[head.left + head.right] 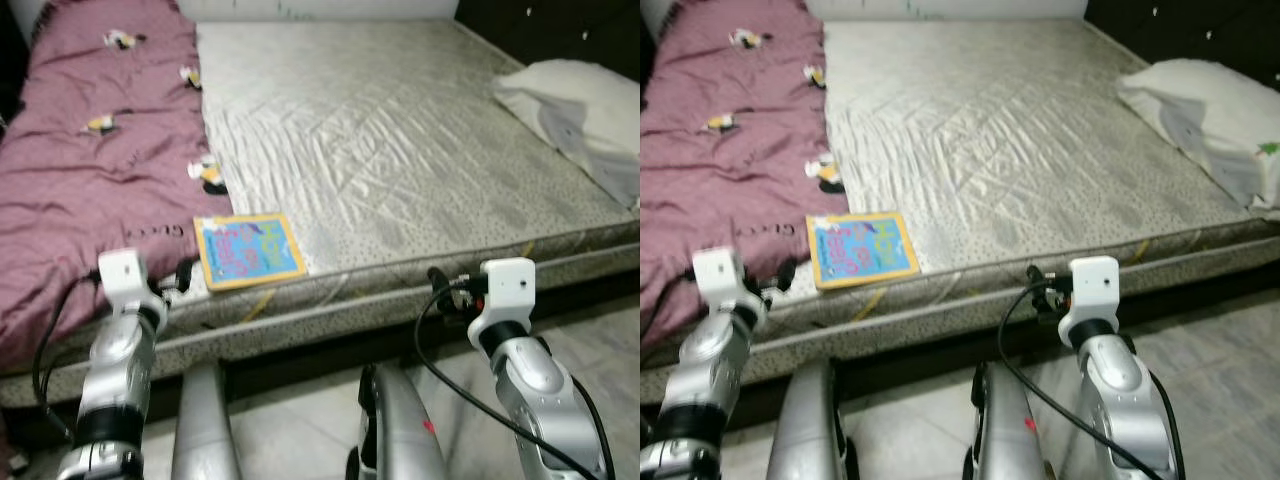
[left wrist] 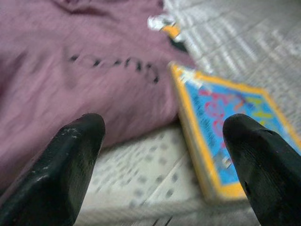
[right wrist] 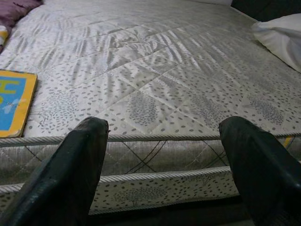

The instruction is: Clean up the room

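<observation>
A book (image 1: 247, 250) with a yellow border and a blue cover lies flat on the grey mattress (image 1: 400, 130), close to its front edge. A maroon blanket (image 1: 90, 150) with small duck pictures covers the mattress's left side and touches the book's left edge. My left gripper (image 2: 164, 141) is open just in front of the bed edge, between the blanket and the book (image 2: 225, 127), holding nothing. My right gripper (image 3: 164, 155) is open and empty before the bare mattress edge, with the book (image 3: 11, 101) off to its left.
A white pillow (image 1: 580, 100) with a grey cloth lies at the mattress's far right. A dark headboard or wall stands behind it. A tiled floor (image 1: 300, 430) runs between me and the bed frame. My two arms (image 1: 120, 340) (image 1: 530, 370) reach forward at bed height.
</observation>
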You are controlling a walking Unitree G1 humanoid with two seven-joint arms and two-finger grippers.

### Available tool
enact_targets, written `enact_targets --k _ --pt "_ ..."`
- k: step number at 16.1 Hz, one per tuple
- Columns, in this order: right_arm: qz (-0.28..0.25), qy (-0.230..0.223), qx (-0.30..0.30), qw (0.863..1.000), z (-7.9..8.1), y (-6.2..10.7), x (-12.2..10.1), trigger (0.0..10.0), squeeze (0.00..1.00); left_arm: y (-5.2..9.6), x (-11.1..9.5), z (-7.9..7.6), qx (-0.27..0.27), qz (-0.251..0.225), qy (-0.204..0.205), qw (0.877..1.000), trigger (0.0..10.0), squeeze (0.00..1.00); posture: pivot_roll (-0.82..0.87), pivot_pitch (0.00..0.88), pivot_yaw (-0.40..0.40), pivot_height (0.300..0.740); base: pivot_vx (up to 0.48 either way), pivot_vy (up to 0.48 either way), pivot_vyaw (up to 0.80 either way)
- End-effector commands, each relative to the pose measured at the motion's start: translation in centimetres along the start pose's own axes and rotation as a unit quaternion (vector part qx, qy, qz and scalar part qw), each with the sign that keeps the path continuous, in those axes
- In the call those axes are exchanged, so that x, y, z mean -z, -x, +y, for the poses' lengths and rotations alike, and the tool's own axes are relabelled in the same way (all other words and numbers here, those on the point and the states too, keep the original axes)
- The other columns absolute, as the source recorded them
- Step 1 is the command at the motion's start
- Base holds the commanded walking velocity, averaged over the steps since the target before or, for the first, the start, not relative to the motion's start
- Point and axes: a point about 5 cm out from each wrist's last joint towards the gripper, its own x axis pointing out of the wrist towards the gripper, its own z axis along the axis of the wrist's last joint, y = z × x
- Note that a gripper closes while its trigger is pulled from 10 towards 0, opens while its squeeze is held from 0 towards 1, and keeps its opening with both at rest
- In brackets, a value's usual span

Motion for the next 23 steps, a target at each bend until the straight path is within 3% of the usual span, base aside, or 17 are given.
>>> enact_targets --k 1,9,18,23 --pt "-0.004 0.003 0.004 1.000 -0.3 0.0 -0.4 10.0 0.00 -0.3 -0.4 -0.4 0.007 -0.009 0.001 1.000 10.0 0.00 -0.13 0.025 -0.072 0.537 0.315 0.000 0.00" --pt "-0.002 0.006 0.000 1.000 -0.3 -0.1 -0.3 10.0 0.00 -0.3 0.1 0.0 -0.004 -0.002 0.002 1.000 10.0 0.00 -0.12 0.023 -0.076 0.537 0.440 0.000 0.00" --pt "0.001 0.006 -0.002 1.000 -0.3 -0.2 -0.2 10.0 0.00 -0.3 1.0 0.1 -0.024 0.020 0.012 0.999 10.0 0.00 -0.12 0.021 -0.080 0.537 0.000 0.000 0.00" --pt "0.002 0.008 -0.007 1.000 -0.2 -0.2 -0.1 10.0 0.00 0.5 0.7 0.7 -0.038 -0.013 0.031 0.999 10.0 0.00 -0.12 0.023 -0.080 0.537 0.000 0.000 0.00"
